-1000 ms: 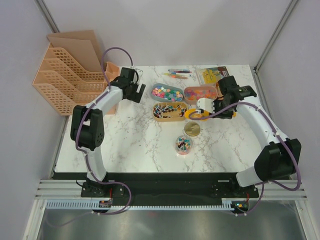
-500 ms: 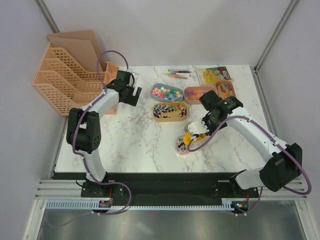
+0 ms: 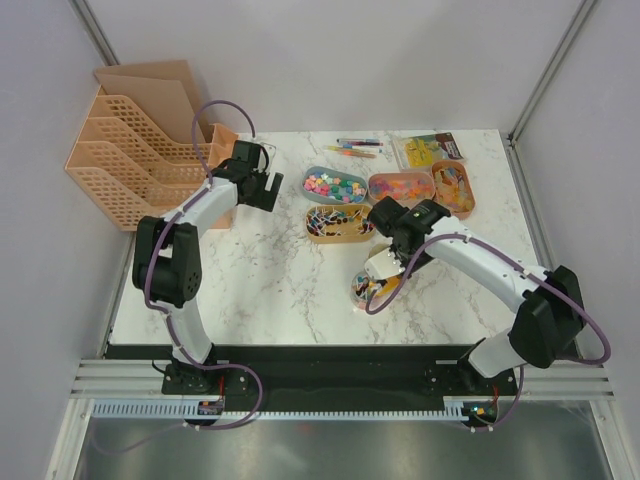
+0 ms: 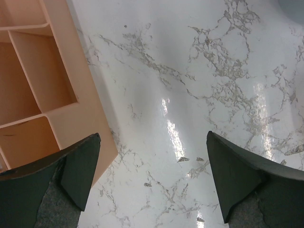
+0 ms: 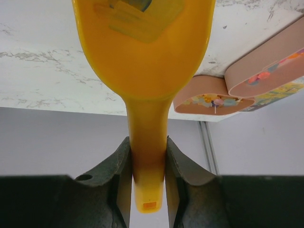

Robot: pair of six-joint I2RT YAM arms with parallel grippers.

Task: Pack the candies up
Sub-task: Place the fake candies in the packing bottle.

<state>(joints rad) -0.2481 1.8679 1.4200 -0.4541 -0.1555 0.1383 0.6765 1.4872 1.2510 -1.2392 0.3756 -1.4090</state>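
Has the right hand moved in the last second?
Yes. The right hand swung from the far trays toward the near edge, now holding the scoop over the small jar.

The bowl of the yellow scoop (image 5: 145, 47) is cut off by the top edge of the right wrist view, and its load shows only as blurred shapes through the plastic. From above, the right gripper (image 3: 380, 265) covers part of the small jar (image 3: 360, 293), and the candies (image 3: 335, 185) in the trays (image 3: 306, 183) are too small to tell one from another. In the left wrist view the orange box (image 4: 42, 95) runs out past the left and top edges.
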